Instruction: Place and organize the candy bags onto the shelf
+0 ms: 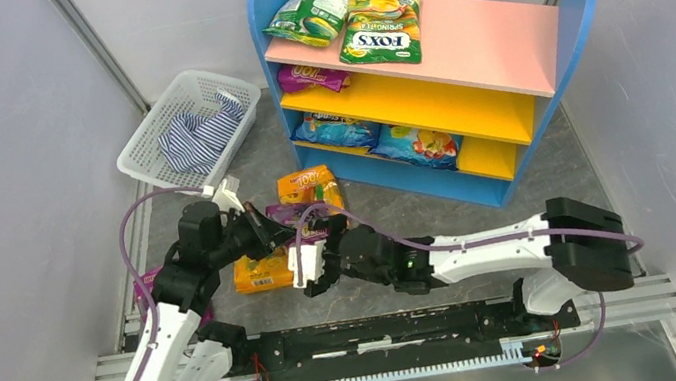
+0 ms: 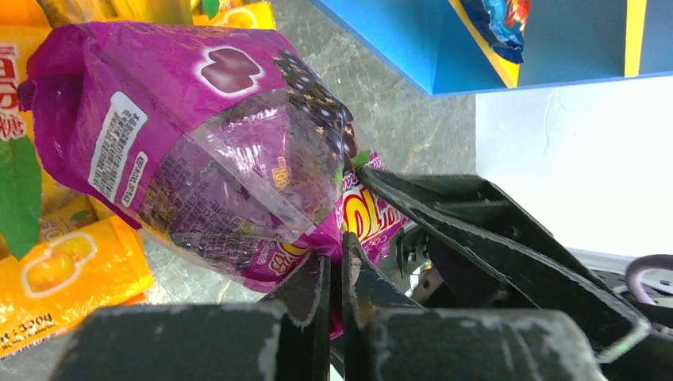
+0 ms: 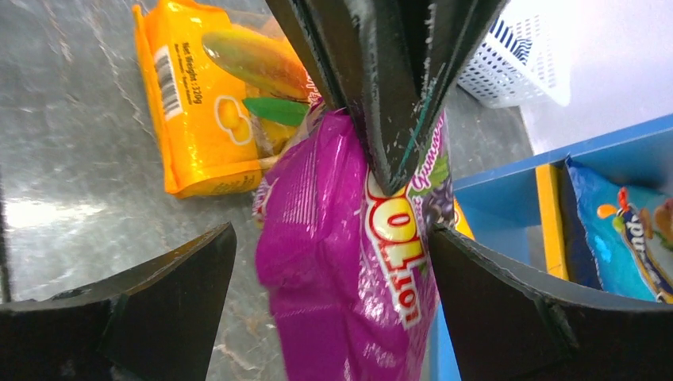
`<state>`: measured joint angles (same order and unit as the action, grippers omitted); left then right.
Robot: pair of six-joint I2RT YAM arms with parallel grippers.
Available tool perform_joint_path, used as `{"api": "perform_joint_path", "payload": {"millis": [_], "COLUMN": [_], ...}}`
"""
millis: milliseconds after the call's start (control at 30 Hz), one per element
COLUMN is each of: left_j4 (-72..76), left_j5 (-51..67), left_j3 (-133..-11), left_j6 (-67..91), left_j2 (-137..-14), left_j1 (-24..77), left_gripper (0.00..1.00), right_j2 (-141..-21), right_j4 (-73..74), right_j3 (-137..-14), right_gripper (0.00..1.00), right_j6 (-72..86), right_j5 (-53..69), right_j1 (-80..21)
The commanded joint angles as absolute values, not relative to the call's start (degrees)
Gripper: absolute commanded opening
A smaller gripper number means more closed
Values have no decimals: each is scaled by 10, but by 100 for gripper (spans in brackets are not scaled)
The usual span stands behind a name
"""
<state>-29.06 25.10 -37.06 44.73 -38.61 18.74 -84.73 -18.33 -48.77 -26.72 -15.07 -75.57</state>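
Note:
A purple "100" candy bag (image 1: 290, 218) hangs well above the floor between my two grippers. My left gripper (image 1: 264, 230) is shut on its edge; in the left wrist view the fingers (image 2: 311, 290) pinch the bag (image 2: 198, 119). My right gripper (image 1: 309, 258) is open, with its jaws standing on either side of the same bag (image 3: 333, 270); I cannot tell whether they touch it. Two orange bags (image 1: 308, 184) (image 1: 261, 274) lie on the floor below it. The shelf (image 1: 483, 37) stands behind and holds a green bag (image 1: 308, 15) and the FOX'S bag (image 1: 382, 27) on top.
The yellow middle board holds a purple bag (image 1: 312, 77); two blue bags (image 1: 337, 130) (image 1: 418, 143) lie on the lower yellow board. A white mesh basket (image 1: 139, 155) with a striped cloth (image 1: 199, 135) stands at the left. Grey walls close in on both sides.

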Motion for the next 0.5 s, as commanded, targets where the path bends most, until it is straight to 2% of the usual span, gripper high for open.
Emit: {"api": "perform_joint_path", "payload": {"millis": [0, 133, 367, 467], "left_j4": [-278, -290, -288, -289], "left_j5": [309, 330, 354, 360], "left_j3": [-411, -421, -414, -412], "left_j6": [451, 441, 444, 450], "left_j2": [-371, -374, -366, -361], "left_j1": [188, 188, 188, 188], "left_gripper": [2, 2, 2, 2], "right_j2": [-879, -894, -902, -903], "right_j4": [-286, -386, -440, -433], "right_j3": [-475, -429, -396, -403], "right_gripper": [98, 98, 98, 86], "right_j6": [-362, -375, -381, -378], "right_j5": [-168, -192, -147, -121], "right_j1": [-752, -747, -738, -738]}}
